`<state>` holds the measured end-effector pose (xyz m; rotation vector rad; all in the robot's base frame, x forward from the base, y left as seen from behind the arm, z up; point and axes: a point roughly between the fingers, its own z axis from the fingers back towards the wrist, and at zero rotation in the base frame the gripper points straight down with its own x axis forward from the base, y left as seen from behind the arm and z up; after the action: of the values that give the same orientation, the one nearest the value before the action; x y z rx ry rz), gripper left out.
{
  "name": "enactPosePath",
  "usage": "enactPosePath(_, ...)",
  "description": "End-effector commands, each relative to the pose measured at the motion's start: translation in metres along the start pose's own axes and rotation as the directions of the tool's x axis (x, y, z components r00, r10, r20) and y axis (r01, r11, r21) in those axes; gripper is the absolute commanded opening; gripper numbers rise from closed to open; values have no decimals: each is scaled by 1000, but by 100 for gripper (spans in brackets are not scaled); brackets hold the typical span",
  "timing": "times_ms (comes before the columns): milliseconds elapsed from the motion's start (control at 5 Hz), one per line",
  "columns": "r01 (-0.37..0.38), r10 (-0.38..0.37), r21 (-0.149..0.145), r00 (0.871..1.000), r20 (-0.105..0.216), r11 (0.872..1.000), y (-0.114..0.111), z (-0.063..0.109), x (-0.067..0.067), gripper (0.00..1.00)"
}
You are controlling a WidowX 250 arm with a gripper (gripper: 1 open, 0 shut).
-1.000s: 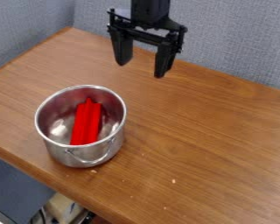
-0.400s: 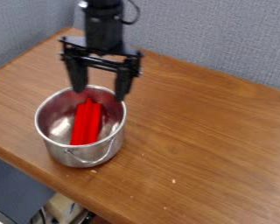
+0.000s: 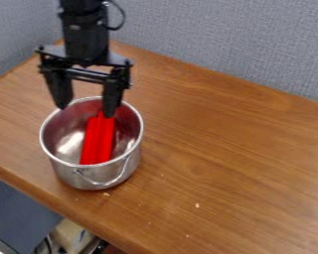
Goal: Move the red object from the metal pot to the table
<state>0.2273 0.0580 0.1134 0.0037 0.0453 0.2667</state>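
The red object [image 3: 99,138], a long matte block, lies slanted inside the metal pot [image 3: 88,164], which stands near the front left edge of the table [image 3: 229,159]. My black gripper [image 3: 83,100] hangs just above the pot's back rim, pointing straight down. Its two fingers [image 3: 55,91] stand wide open with nothing between them. The right finger's tip is over the far end of the red block, not touching it as far as I can tell.
A grey wall rises behind the table's far edge. The table's front edge runs diagonally just below the pot, with dark floor and clutter beneath. Bare wood stretches to the right of the pot.
The gripper has travelled from above the table's back middle down and left to above the pot, rolling a little on the way. Its jaws stayed open. Pot and block have not moved.
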Motion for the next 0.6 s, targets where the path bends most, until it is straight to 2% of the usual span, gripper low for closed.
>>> enactPosePath(0, -43, 43, -11, 998, 55, 999, 9, 5, -2, 100)
enactPosePath(400, -54, 59, -64, 996, 74, 996, 12, -9, -3, 100)
